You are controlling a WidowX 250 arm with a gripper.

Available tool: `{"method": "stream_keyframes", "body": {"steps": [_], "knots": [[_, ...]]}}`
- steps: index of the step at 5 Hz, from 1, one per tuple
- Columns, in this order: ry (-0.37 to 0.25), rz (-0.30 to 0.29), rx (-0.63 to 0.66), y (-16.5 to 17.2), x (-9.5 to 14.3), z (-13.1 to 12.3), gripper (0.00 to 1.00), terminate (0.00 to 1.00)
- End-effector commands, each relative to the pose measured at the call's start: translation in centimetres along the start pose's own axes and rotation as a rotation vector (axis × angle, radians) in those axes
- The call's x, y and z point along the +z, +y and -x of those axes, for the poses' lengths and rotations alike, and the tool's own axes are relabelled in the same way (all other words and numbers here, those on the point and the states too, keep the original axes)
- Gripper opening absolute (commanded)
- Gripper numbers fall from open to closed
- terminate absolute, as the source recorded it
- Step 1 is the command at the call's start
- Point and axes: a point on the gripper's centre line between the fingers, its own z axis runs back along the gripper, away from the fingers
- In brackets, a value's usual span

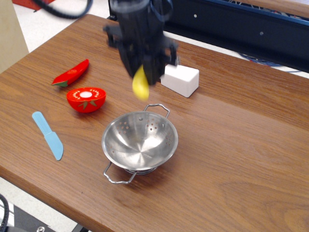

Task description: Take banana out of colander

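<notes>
The yellow banana [140,85] hangs from my black gripper [144,77], which is shut on its upper end and holds it in the air above the far rim of the colander. The image is motion-blurred. The shiny steel colander [140,141] stands on the wooden table below and in front of the gripper. Its bowl holds nothing. Its two wire handles show at the far and near sides.
A red chili pepper [71,73] and a red tomato half [86,98] lie at the left. A blue toy knife [48,135] lies near the front left edge. A white block [179,79] sits just behind the gripper.
</notes>
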Motion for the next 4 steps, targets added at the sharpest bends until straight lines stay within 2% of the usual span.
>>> {"method": "stream_keyframes", "body": {"steps": [1,3,4], "knots": [[-0.026,-0.093,0.146,5.1,-0.6,-3.8,0.0,0.0],[-0.013,-0.168,0.118,7.9,-2.9,-4.0,0.0,0.0],[-0.009,-0.213,0.137,8.2,-5.1,-4.3,0.0,0.0]]}}
